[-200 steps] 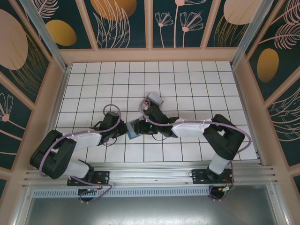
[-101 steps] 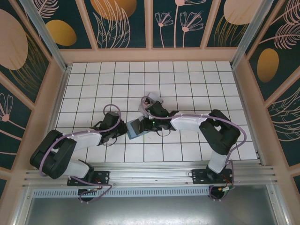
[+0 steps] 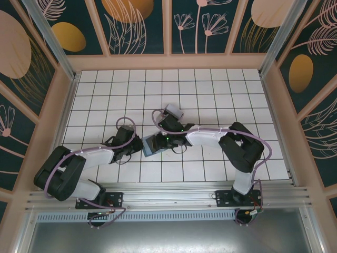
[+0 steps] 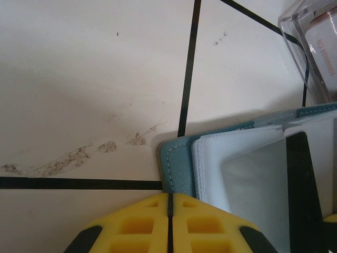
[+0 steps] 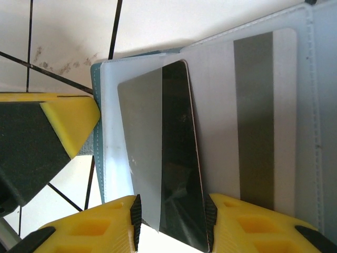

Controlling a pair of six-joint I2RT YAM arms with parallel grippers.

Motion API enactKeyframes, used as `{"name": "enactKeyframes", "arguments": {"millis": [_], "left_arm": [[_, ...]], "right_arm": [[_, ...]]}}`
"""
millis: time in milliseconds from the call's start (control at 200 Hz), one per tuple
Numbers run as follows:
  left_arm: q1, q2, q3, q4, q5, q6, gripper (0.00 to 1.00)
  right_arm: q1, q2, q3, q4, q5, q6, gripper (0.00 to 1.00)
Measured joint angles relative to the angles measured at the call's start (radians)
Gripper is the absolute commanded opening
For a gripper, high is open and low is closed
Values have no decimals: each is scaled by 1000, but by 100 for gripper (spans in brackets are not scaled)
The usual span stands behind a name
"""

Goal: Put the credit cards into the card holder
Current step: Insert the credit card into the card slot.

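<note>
The card holder is a teal wallet lying open on the tiles, its pale blue pockets facing up. My right gripper is part open around a dark glossy credit card, with its fingertips by the card's long edges. The card's far end lies over the wallet's left pocket. A second pale card with a grey stripe lies flat in the wallet's inside to the right. My left gripper is shut, with its yellow fingertips at the wallet's teal edge. From above, the right gripper meets the wallet from the right and the left gripper from the left.
A small clear plastic box with pinkish contents stands one tile behind the wallet, and its corner shows in the left wrist view. Scuff marks stain the white tile. Wooden walls fence the tiled floor.
The right arm has swung left, its elbow drawing in, bringing the gripper further over the open wallet. The left arm and the wallet have stayed put.
</note>
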Motion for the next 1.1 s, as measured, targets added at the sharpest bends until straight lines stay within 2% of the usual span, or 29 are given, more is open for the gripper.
{"name": "enactKeyframes", "arguments": {"millis": [225,761,961,1096], "left_arm": [[0,3,1,2,2,0,10],[0,3,1,4,2,0,10],[0,4,3,2,3,0,10],[0,6,6,-1,3,0,10]], "right_arm": [[11,2,0,-2,2,3,37],[-32,-11,-82,127,-117,34,9],[-58,-33,-134,209,-181,56,1],[-64,-47,-167,261,-202,69,0]]}}
